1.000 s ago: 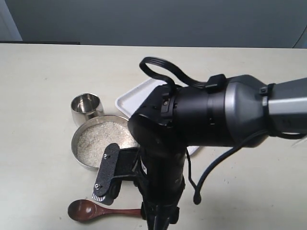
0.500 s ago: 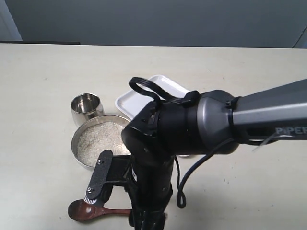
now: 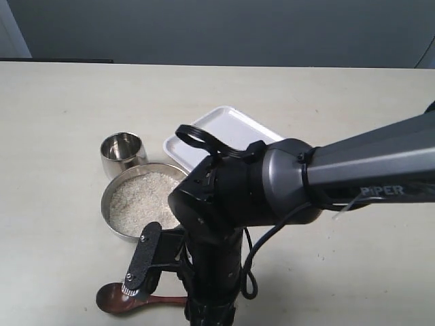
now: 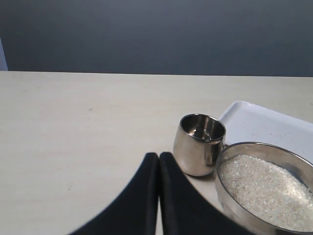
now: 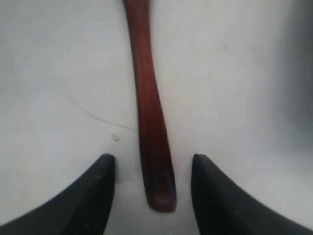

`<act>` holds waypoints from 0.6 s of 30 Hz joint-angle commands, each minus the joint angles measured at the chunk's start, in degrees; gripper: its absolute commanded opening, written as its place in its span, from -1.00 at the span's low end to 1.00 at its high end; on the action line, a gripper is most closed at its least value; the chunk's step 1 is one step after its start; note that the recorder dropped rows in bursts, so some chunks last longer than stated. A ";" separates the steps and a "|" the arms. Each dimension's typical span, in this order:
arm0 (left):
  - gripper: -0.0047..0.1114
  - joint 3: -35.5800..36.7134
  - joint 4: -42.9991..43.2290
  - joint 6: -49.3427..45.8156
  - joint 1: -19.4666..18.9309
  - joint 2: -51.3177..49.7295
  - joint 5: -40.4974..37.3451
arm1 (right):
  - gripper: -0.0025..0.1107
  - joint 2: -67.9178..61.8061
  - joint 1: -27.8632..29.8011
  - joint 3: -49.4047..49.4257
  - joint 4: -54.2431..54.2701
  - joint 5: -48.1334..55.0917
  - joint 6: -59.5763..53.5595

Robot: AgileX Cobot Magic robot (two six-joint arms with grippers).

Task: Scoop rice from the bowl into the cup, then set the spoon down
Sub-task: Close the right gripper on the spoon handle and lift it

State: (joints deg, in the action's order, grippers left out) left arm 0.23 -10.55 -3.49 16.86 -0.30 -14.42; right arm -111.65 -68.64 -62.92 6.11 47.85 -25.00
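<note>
**Right end effector straddling the spoon handle, grasp not yet made**

The right end effector [image 5: 152,164] is hanging released over the surface [image 3: 61,102], its two jaws standing on either side of the tail end of the spoon [image 5: 149,122] with a gap showing on each side. In the exterior view the spoon is lying flat at about 6 o'clock from the bowl [image 3: 104,207], scoop toward 9 o'clock and handle running toward 3 o'clock under the arm. The rice [image 3: 143,197] is sitting in the bowl, and the cup [image 3: 122,155] is standing upright at 11 o'clock, just beside the rim, with no grains showing inside. A white tray [image 3: 231,125] is lying at 2 o'clock. The left end effector [image 4: 158,156] is waiting clenched on nothing.

The task appears to be at its opening step, picking up the spoon. The next move is probably calling for a squeeze square on the slim, glossy handle, firm enough to stop it twisting, and then a lift toward 12 o'clock to dip the scoop into the bowl.
</note>
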 commanded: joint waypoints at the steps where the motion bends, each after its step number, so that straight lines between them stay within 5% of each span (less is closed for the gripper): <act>1: -0.91 -0.23 0.08 0.38 0.37 0.30 0.89 | -0.12 -1.27 -0.08 -0.26 0.60 -0.24 -0.38; 9: -0.91 -0.23 0.08 0.38 0.37 0.30 0.89 | -0.13 -2.10 -0.08 -0.26 0.73 -0.47 -0.38; 18: -0.91 -0.23 0.08 0.38 0.37 0.30 0.89 | -0.79 -2.10 -0.08 -0.26 0.73 0.21 -0.48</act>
State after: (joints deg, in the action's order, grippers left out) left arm 0.23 -10.55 -3.49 16.86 -0.30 -14.42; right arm -112.48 -68.64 -63.63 6.08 47.83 -25.00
